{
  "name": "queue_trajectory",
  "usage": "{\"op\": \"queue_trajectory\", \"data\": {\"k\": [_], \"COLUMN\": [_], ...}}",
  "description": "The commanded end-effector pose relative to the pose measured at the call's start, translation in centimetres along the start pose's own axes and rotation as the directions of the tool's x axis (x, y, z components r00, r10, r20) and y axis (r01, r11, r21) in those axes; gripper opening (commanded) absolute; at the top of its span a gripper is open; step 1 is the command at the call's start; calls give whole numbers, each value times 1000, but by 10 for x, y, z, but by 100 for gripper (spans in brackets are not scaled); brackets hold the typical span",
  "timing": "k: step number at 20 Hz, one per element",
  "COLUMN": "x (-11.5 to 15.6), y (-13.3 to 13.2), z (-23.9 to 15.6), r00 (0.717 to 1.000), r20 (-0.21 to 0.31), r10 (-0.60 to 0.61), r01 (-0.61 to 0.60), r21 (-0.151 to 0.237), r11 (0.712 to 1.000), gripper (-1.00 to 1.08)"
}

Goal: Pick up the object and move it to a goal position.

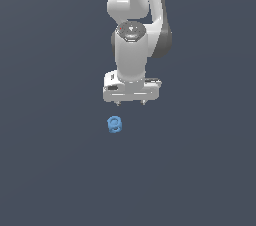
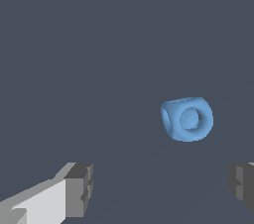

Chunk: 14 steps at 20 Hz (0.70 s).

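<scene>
The object (image 1: 114,125) is a small bright blue, rounded, lumpy piece with holes, lying on the dark grey floor. In the exterior view it sits just below the white gripper (image 1: 131,103) and a little to the exterior view's left of it. The gripper hangs above it, apart from it, with its two short fingertips spread wide. In the wrist view the object (image 2: 187,119) shows one round hole facing the camera and lies ahead of the open gripper (image 2: 161,188), nearer one grey pad (image 2: 241,183) than the other. Nothing is held.
The white arm (image 1: 132,30) rises from the gripper to the top of the exterior view. The plain dark grey floor (image 1: 50,170) surrounds the object on all sides.
</scene>
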<state>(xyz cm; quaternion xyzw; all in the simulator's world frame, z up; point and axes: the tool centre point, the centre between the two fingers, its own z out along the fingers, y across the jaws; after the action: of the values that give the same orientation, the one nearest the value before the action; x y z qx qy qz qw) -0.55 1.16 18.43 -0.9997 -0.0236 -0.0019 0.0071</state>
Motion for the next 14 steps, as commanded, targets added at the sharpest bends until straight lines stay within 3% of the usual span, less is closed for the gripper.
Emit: {"op": "queue_trajectory", "data": {"k": [1, 14], "x": [0, 8], "y": [0, 30], "z": [0, 38], "r00": [1000, 996], "r20": [1, 3], "r10": [-1, -86], "r01": [1, 86], "r21": [1, -7], "r11": [1000, 996], "gripper": [100, 100]}}
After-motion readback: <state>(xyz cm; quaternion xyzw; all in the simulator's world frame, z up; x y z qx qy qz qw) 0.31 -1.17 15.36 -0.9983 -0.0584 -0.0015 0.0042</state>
